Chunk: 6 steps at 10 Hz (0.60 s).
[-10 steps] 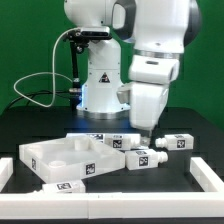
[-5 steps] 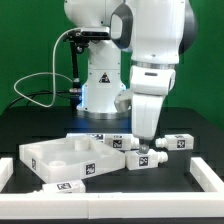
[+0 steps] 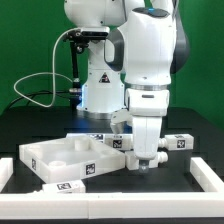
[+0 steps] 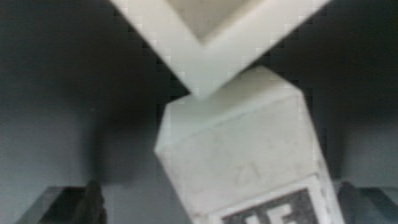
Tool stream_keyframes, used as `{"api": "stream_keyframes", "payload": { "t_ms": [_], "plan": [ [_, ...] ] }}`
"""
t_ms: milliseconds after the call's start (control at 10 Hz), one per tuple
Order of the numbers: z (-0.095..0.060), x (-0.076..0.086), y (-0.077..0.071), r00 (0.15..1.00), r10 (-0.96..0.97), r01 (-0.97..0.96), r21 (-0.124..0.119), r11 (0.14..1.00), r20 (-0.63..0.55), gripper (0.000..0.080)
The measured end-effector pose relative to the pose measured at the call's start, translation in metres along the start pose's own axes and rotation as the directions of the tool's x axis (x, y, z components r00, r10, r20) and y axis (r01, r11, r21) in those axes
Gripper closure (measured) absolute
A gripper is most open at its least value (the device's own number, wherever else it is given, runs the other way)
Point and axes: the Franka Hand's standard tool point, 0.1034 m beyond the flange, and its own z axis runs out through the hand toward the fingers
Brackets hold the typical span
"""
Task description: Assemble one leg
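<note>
A white square leg (image 3: 139, 158) with a black marker tag lies on the black table, just off the exterior view's right of the white tabletop part (image 3: 62, 156). My gripper (image 3: 148, 164) points straight down over this leg, its tips at the leg's level. In the wrist view the leg (image 4: 240, 140) fills the middle, and a dark finger (image 4: 64, 204) stands beside it with a gap between them. The jaws are open around the leg. The gripper (image 4: 222, 212) holds nothing.
Other white legs lie at the exterior view's right (image 3: 181, 142), behind the gripper (image 3: 119, 143) and in front of the tabletop part (image 3: 64, 187). White rails run along the left (image 3: 6, 172) and right (image 3: 207, 172). The robot base (image 3: 98, 85) stands behind.
The arm has lowered. The gripper has come down from above the leg to around it. The parts have not moved.
</note>
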Motion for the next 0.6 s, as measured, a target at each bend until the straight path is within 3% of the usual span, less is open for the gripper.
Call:
{"api": "stream_keyframes", "payload": {
  "t_ms": [100, 200, 300, 400, 600],
  "plan": [
    [0.0, 0.0, 0.0, 1.0, 0.0, 0.0, 0.0, 1.0, 0.0, 0.0249],
    [-0.001, 0.001, 0.0, 1.0, 0.008, -0.008, 0.001, 1.0, 0.001, 0.0432],
    [-0.01, 0.01, 0.0, 1.0, 0.025, -0.025, 0.0, 1.0, 0.006, 0.0518],
    [-0.027, 0.02, 0.001, 1.0, 0.025, -0.025, -0.005, 1.0, 0.016, 0.0518],
    [-0.074, 0.011, 0.005, 0.998, 0.015, -0.015, 0.005, 1.0, 0.06, 0.0518]
  ]
}}
